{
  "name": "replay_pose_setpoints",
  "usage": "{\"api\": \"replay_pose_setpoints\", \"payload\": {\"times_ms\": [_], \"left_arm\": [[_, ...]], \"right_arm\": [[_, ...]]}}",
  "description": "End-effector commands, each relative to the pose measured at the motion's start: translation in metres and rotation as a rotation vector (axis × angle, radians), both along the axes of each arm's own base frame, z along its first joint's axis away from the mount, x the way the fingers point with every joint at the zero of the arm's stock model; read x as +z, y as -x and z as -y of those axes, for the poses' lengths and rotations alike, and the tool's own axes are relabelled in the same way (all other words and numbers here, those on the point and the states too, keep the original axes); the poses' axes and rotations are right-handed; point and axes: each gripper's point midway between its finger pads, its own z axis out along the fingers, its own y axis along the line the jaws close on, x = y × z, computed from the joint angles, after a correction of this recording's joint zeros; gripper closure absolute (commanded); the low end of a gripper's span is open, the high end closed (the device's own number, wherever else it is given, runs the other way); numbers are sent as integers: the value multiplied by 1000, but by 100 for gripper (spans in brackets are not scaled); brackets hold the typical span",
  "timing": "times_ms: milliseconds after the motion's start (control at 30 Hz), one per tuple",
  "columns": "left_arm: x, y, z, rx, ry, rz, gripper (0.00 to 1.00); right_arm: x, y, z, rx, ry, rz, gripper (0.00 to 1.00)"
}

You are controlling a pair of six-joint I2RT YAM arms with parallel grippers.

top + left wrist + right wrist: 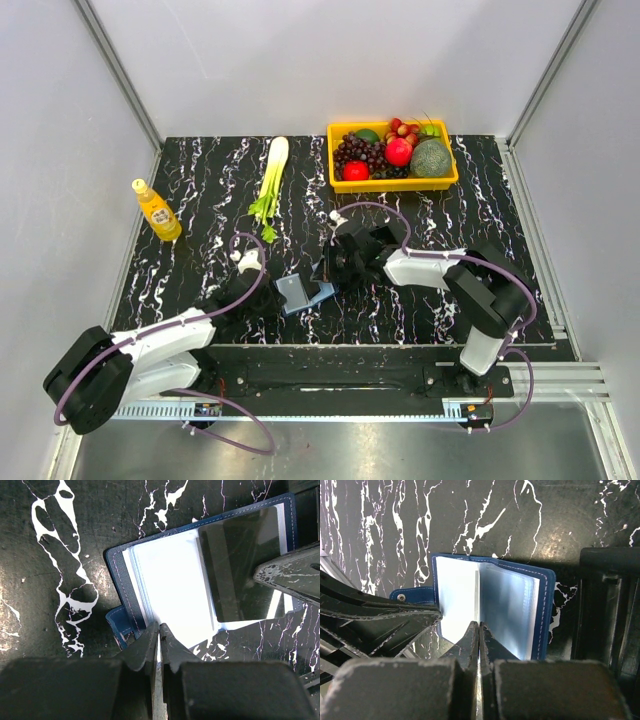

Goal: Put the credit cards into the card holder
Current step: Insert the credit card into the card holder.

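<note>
Two grippers meet at the card holder (pixel 305 292), which lies open, pale inside up, on the black marbled table (pixel 200 190) in the lower middle of the overhead view; the left gripper (pixel 160 636), jaws together, pinches the holder's edge; the right gripper (pixel 479 629), jaws likewise together, nips an upright dark credit card at the holder's fold.
</note>
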Motion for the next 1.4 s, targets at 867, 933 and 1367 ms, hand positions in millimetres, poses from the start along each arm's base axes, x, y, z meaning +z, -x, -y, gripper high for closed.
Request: {"api": "replay_pose_setpoints", "payload": {"times_ms": [867,933,1367], "left_arm": [[8,-7,2,15,12,26,91],[7,-7,1,19,11,28,91],[8,-9,2,22,4,26,91]], "right_arm": [[-28,6,9,-32,-2,-47,100],[-32,8,6,-14,-1,-73,100],[-40,11,17,-61,78,-98,100]]}}
